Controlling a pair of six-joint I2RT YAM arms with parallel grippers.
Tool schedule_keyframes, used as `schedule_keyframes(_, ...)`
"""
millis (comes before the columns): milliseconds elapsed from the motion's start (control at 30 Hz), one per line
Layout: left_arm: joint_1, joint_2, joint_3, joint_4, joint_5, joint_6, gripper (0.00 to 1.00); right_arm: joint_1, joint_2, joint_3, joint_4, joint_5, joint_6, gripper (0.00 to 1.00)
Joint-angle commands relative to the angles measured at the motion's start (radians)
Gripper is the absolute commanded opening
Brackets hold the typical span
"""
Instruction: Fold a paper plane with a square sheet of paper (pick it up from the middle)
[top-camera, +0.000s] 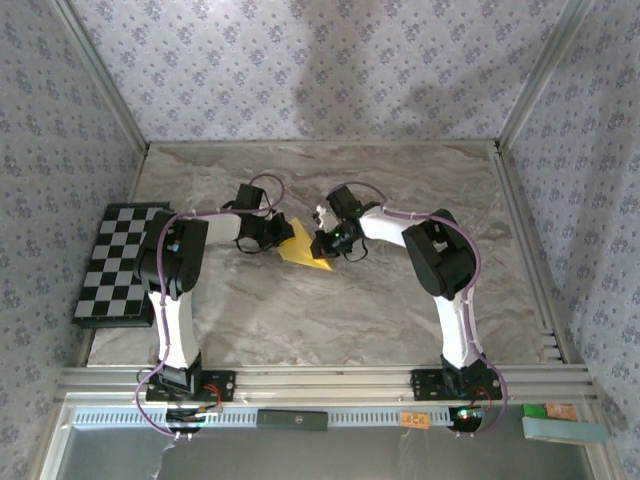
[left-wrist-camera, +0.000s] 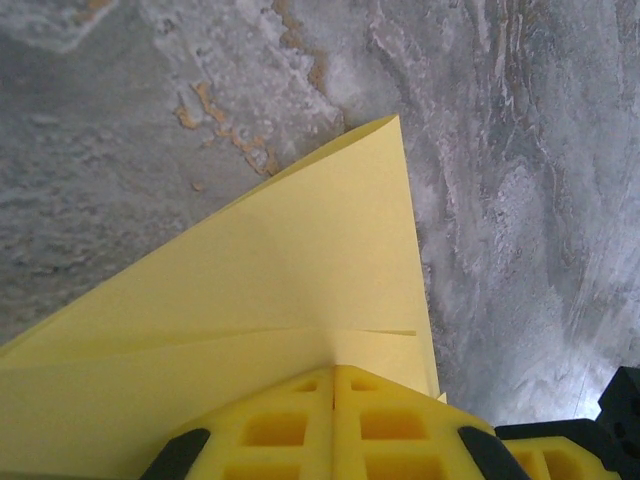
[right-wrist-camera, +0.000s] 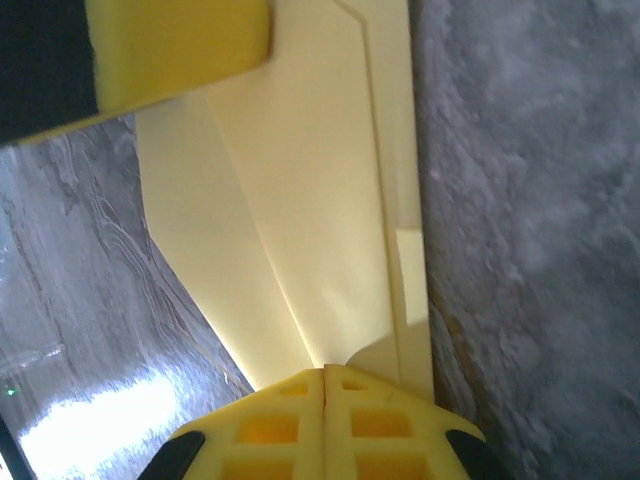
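A grey marble-patterned table (top-camera: 400, 310) is sitting between walls of floral wallpaper (top-camera: 300, 60). At the centre of the top view both arms are meeting over the yellow sheet (top-camera: 303, 247), which is already creased into a pointed, layered shape.

The left gripper (top-camera: 277, 238) is pinching the sheet's left side. In its wrist view the jaws are pressing together on the paper's edge at the bottom of the frame. The right gripper (top-camera: 322, 243) is sliding along the fold to press the crease, jaws together on the sheet (right-wrist-camera: 300, 200).

Judged from this, a middle fold is in hand, with the dart not yet formed. The next move is likely calling for one gripper to anchor while the other carries its flap over, without pulling the thin paper apart.

The two grippers are working very near each other, so a collision is the main hazard. The checkered board (top-camera: 120, 265), at the left of the top view, is lying well apart and is not obstructing.
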Motion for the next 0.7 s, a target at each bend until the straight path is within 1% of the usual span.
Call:
schedule_keyframes(0,0.014,0.085,-0.024,-0.133,-0.172,0.036,0.06,-0.017,-0.025,-0.067,-0.146,0.041,-0.034,0.03)
schedule_keyframes(567,0.015,0.089,-0.013,-0.142,-0.169,0.041,0.05,-0.047,-0.117,-0.17,-0.157,0.023,-0.067,0.03)
schedule_keyframes(667,0.014,0.088,-0.009,-0.14,-0.162,0.042,0.05,-0.051,-0.133,-0.212,-0.152,0.021,-0.071,0.03)
